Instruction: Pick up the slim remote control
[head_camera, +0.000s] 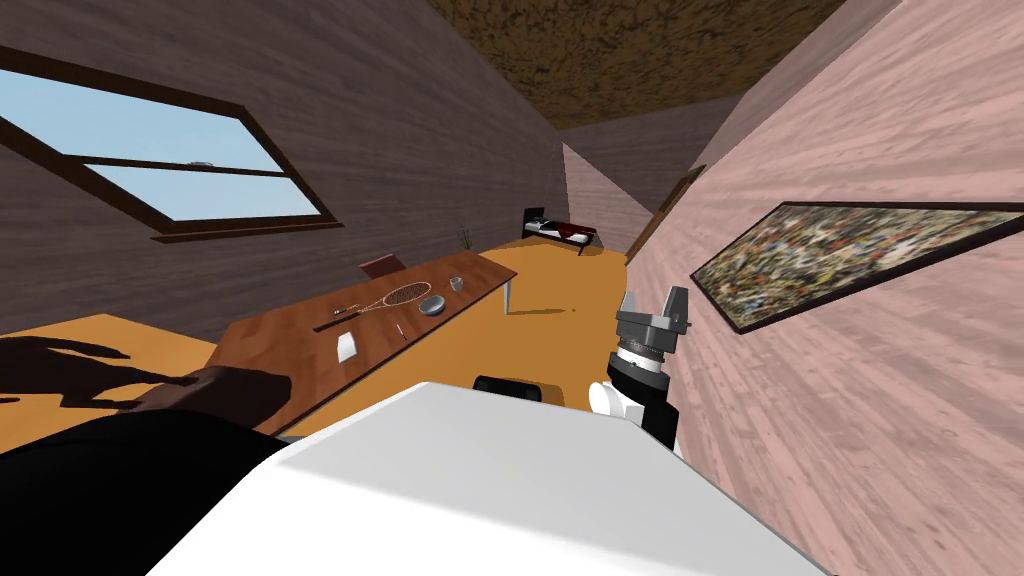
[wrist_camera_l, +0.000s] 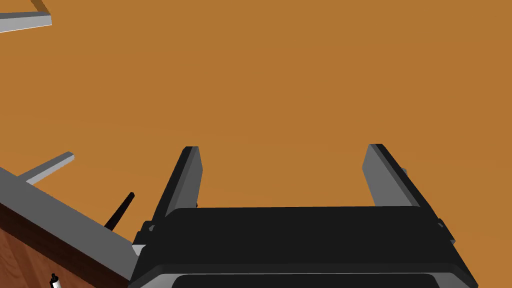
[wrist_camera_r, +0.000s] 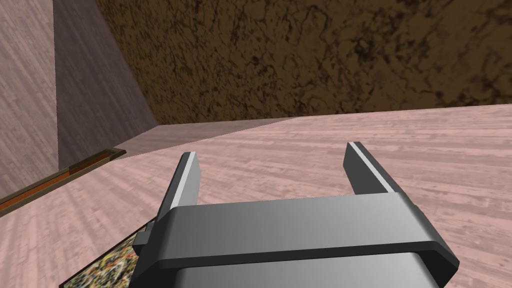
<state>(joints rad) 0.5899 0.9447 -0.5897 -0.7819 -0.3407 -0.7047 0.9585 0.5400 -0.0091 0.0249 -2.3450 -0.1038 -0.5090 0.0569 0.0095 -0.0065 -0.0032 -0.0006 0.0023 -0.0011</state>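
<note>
The handle of the racket lay as a thin dark bar on the brown worktop (head_camera: 280, 350), near a small white block (head_camera: 346, 348), well apart from both arms. The left tool (wrist_camera_l: 282, 150) hung over the orange floor (wrist_camera_l: 300, 75) just off the worktop's edge, fingers apart and empty. The right tool (wrist_camera_r: 270, 150) stood raised beside the pink wall (head_camera: 850, 400), fingers likewise apart
</note>
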